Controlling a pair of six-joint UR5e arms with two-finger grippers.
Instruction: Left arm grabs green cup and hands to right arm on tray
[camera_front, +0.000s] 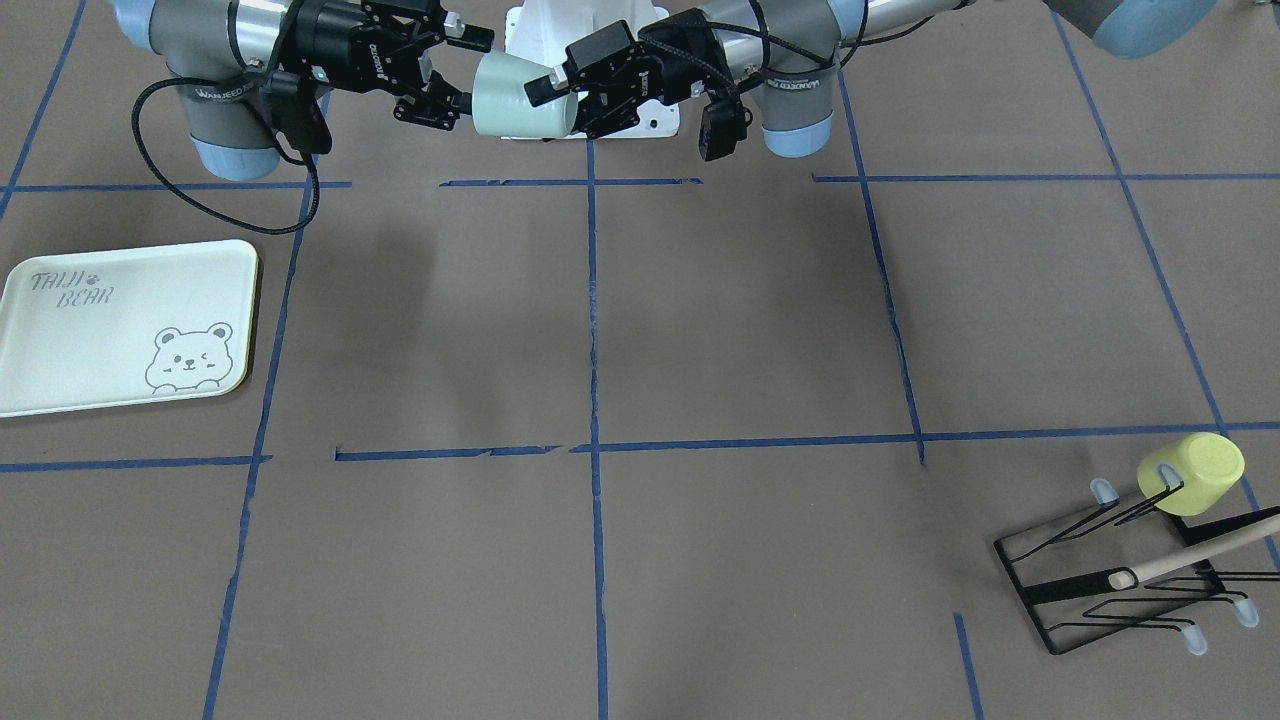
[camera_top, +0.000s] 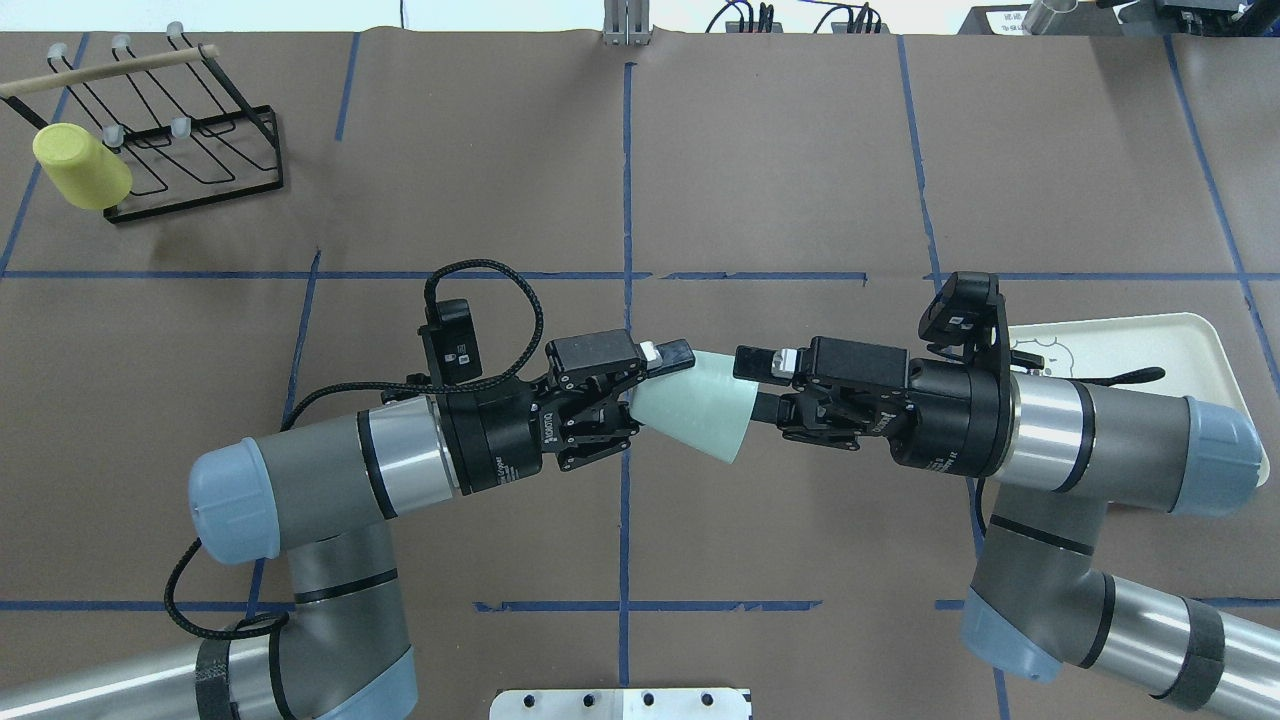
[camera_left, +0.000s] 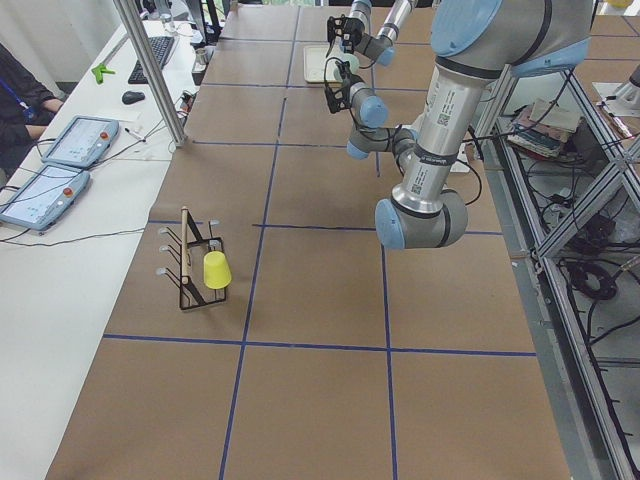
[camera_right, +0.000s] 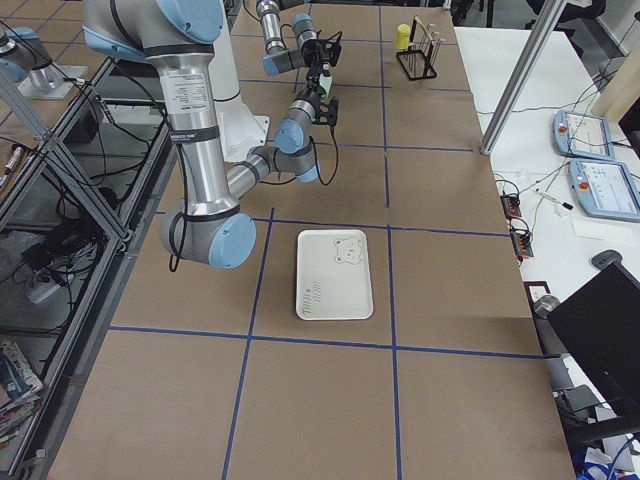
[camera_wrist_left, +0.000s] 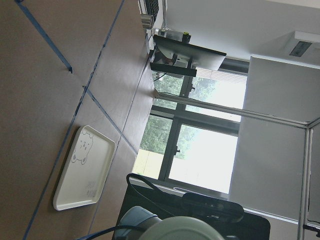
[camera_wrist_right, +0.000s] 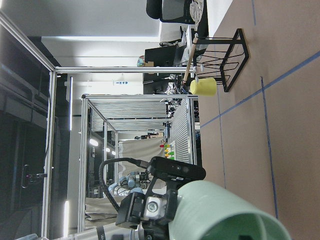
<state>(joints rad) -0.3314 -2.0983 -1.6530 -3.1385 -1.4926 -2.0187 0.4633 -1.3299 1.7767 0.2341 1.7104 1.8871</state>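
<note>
The green cup (camera_top: 695, 410) is off the table, lying on its side in the air between my two hands. My left gripper (camera_top: 655, 395) is clamped on its closed end. The open rim points at my right gripper (camera_top: 757, 385), whose fingers are spread at the rim and not yet closed on it.

I judge the grab and the lift done and the hand-over half made. My right hand has to close, my left has to let go, and the cup has to travel to the tray (camera_top: 1200, 350). The tray lies bare behind my right wrist, well apart from the cup.

I cannot tell whether my right fingertips touch the cup, or whether one sits inside the rim. The cup hides my left hand's lower finger. The left wrist view catches only a sliver of the cup, and the side views show the hands too small.
</note>
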